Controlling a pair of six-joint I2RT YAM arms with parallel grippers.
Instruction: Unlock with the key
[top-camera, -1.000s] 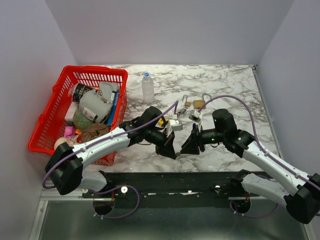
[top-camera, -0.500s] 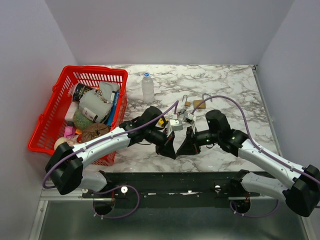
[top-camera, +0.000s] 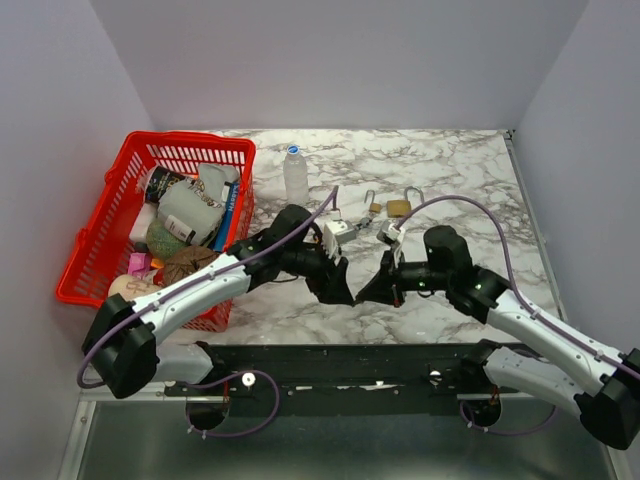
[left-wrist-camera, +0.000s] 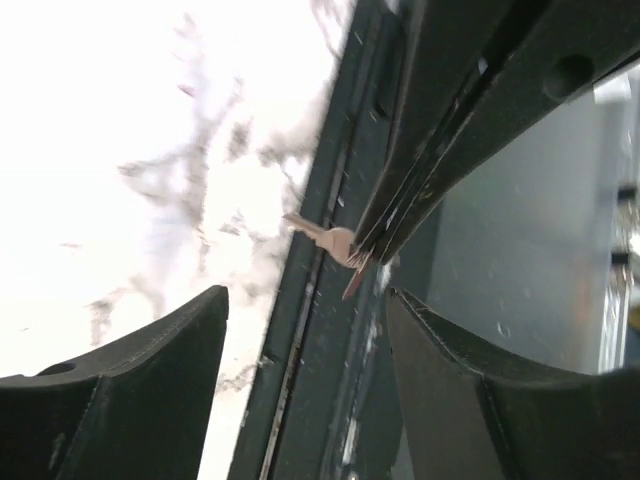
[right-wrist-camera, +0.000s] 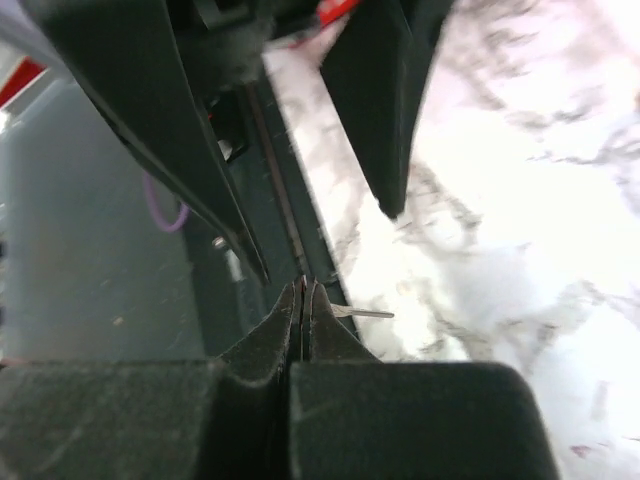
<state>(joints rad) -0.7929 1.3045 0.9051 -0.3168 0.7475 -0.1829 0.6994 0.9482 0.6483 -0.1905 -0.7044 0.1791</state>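
A small silver key is pinched between the fingers of my right gripper, its blade sticking out sideways over the table's near edge. The right gripper is shut on it. Just left of it, my left gripper stands open, and its two dark fingers are spread wide below the key without touching it. A brass padlock lies on the marble further back, with a smaller padlock beside it.
A red basket full of several items stands at the left. A clear bottle stands upright behind the left arm. The black mounting rail runs along the table's near edge under both grippers.
The left gripper was shut on the key and has now opened and let go. The right gripper has closed on the key and holds it alone.
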